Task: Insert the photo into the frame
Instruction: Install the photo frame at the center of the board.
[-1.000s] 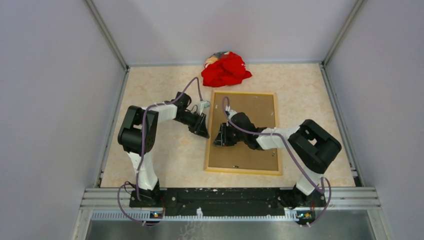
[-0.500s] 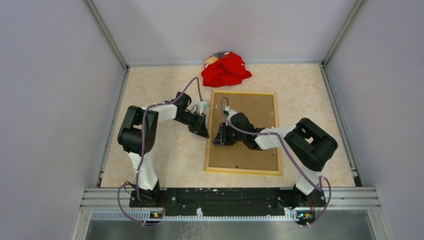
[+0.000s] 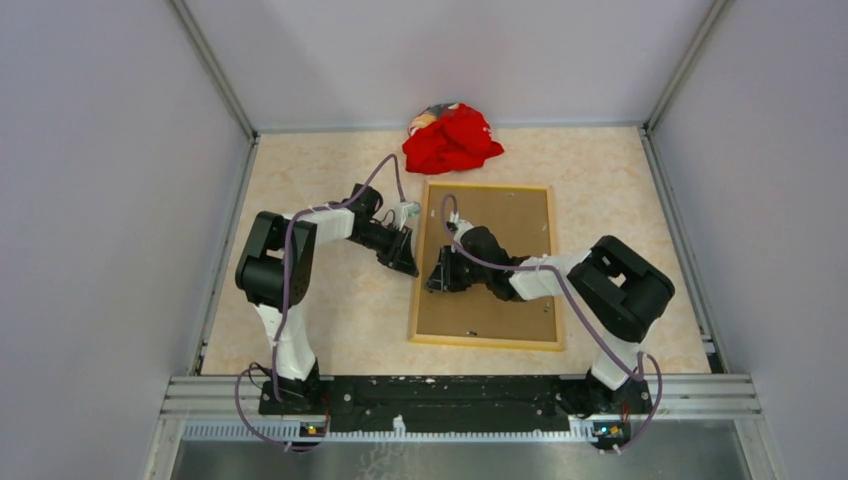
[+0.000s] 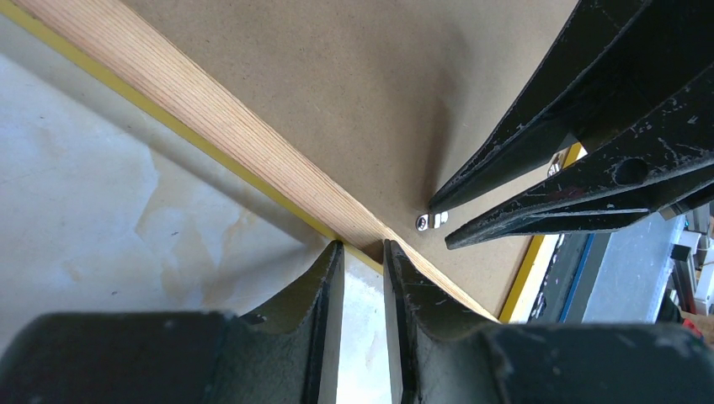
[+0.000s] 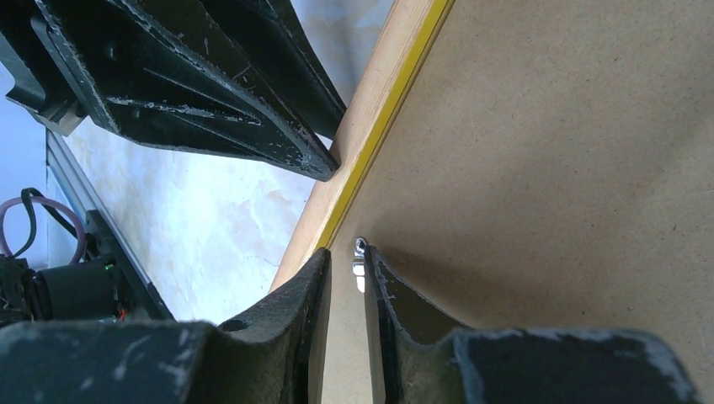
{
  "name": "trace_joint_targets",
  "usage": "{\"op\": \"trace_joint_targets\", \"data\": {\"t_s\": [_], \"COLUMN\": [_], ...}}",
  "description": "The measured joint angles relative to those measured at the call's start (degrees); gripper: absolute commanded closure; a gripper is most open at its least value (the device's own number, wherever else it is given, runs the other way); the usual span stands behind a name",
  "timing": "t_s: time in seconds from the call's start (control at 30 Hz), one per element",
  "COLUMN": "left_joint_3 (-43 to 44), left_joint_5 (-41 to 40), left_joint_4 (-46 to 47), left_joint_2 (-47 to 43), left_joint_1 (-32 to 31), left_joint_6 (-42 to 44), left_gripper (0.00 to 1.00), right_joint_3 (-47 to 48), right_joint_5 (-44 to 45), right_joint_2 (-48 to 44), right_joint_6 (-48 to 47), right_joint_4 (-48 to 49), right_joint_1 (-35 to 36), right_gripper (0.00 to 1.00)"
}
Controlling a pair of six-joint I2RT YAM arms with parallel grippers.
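Note:
The frame point(image 3: 414, 300) lies face down, pale wood back up, with a thin yellow edge showing point(image 4: 210, 118). The brown fibreboard backing panel point(image 3: 500, 310) fills it. The photo is hidden. My left gripper point(image 3: 408, 266) sits at the frame's left rail, jaws a narrow gap apart, tips point(image 4: 362, 246) against the rail's outer edge. My right gripper point(image 3: 436, 282) rests on the panel just inside that rail, jaws a narrow gap apart point(image 5: 345, 252). A small metal tab point(image 5: 359, 257) lies at its right fingertip. The tab also shows in the left wrist view point(image 4: 429, 220).
A crumpled red cloth point(image 3: 452, 138) lies on the table beyond the frame's far edge. Grey walls close in the beige table point(image 3: 320, 320) at left, right and back. The two grippers sit close together across the left rail.
My right arm's elbow has shifted slightly left and its gripper barely moved on the panel. The left arm and the frame have not moved.

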Motion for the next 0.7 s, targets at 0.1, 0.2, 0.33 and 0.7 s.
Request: {"op": "trace_joint_targets", "data": {"t_s": [0.1,0.2,0.33,0.7], "left_joint_3": [0.00,0.00,0.00,0.00], "left_joint_5": [-0.02,-0.04,-0.04,-0.09], "left_joint_4": [0.00,-0.02,-0.02,-0.04], "left_joint_2": [-0.02,-0.02,-0.02,-0.04], "left_joint_1": [0.00,-0.02,-0.02,-0.02], "left_joint_6": [0.00,-0.02,0.00,-0.02], "left_gripper": [0.71,0.71,0.71,0.71], "right_joint_3": [-0.52,-1.33,-2.19,-2.23], "right_joint_5": [0.02,0.13,0.22,-0.04], "right_joint_2": [-0.02,-0.31,-0.96,-0.96], "right_joint_6": [0.22,0.57,0.63,1.77], "right_joint_4": [0.55,1.51,1.60,1.86], "right_joint_1": [0.04,0.04,0.22,0.57], "right_gripper": [0.80,0.80,0.80,0.81]}}
